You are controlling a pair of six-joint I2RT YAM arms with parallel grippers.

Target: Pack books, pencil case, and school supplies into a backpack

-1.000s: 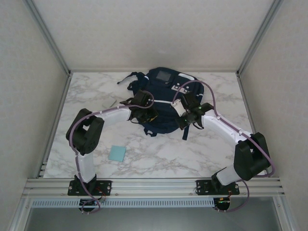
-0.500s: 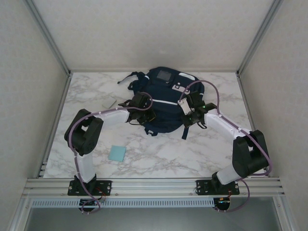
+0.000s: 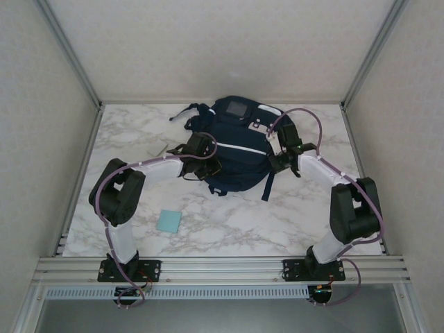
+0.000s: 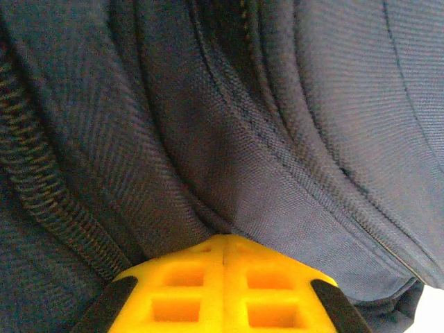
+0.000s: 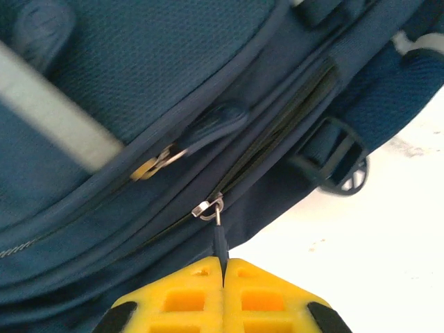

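backpack [image 3: 232, 149], zip pull [image 5: 219, 239] pinched in right tool [image 5: 223, 269]

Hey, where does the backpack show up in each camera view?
Top external: backpack at the marble table's far middle.
Left wrist: backpack fabric folds above the shut left hand.
Right wrist: backpack upper left, zipper pull pinched by the right hand.
Shared landmark: marble table, also lower right in right wrist.

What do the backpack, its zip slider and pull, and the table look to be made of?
Backpack: navy woven fabric, probably nylon or polyester; matte, with the weave plainly visible.
Zip slider: metal, judging by its silvery shine.
Zip pull: a dark cord or rubbery strip; too small to tell which.
Table: smooth marble-look top, white with grey veins; stone or laminate, cannot tell.
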